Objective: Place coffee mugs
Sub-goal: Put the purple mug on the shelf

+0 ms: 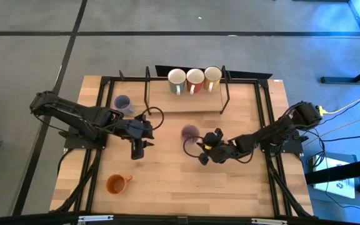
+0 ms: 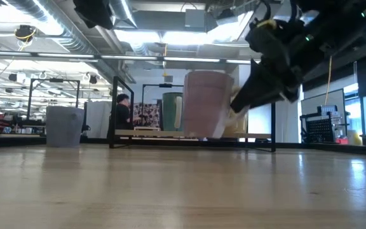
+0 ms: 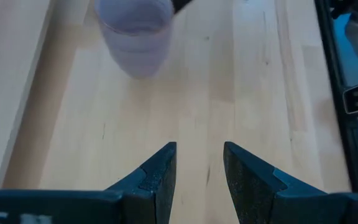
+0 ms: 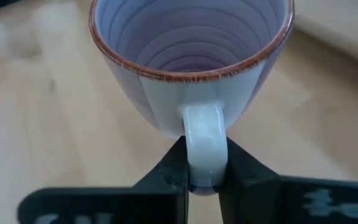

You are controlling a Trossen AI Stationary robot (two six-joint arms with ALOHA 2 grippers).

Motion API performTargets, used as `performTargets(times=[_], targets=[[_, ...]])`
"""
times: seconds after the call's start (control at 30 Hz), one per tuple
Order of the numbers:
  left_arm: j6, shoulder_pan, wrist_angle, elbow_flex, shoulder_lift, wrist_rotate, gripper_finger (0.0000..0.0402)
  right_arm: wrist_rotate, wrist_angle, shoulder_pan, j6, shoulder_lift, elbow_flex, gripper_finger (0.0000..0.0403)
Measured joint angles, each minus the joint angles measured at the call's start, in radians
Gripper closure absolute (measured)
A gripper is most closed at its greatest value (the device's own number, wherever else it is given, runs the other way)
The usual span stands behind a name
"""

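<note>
My right gripper (image 1: 200, 149) is shut on a lavender mug (image 4: 191, 62) with a brown rim, near the table's middle (image 1: 189, 131). In the low view this mug (image 2: 207, 105) shows blurred and tilted. My left gripper (image 3: 199, 168) hangs open above bare wood left of the middle (image 1: 137, 149), touching nothing; the held mug (image 3: 135, 37) lies ahead of it. A second lavender mug (image 1: 123, 103) stands at the far left. An orange mug (image 1: 116, 183) lies near the front left, its handle toward the right. My right gripper pinches the mug's handle (image 4: 204, 134) between its two fingers, which come from the table's right side, slanting down. The mug's open mouth faces up and it leans in the hold. Whether its base touches the table I cannot tell.
A low wooden shelf (image 1: 186, 103) in a black frame stands at the far middle, with three mugs (image 1: 195, 80) in a row on it. Black frame bars (image 1: 264, 125) run along both table sides. A person (image 2: 121, 108) shows far off in the room.
</note>
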Motion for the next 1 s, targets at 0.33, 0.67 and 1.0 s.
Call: performTargets(times=[0.33, 0.67, 1.0], targets=[[-0.039, 0.0, -0.023, 0.001, -0.055, -0.005, 0.0274, 0.209, -0.552, -0.002, 0.381, -0.099, 0.146, 0.0374], [-0.045, 0.001, -0.013, 0.001, -0.061, -0.019, 0.0274, 0.221, -0.741, -0.126, 0.606, -0.14, 0.165, 0.0374], [-0.047, 0.001, -0.013, 0.001, -0.061, -0.035, 0.0274, 0.237, -0.688, -0.302, 0.595, -0.139, 0.165, 0.0374]])
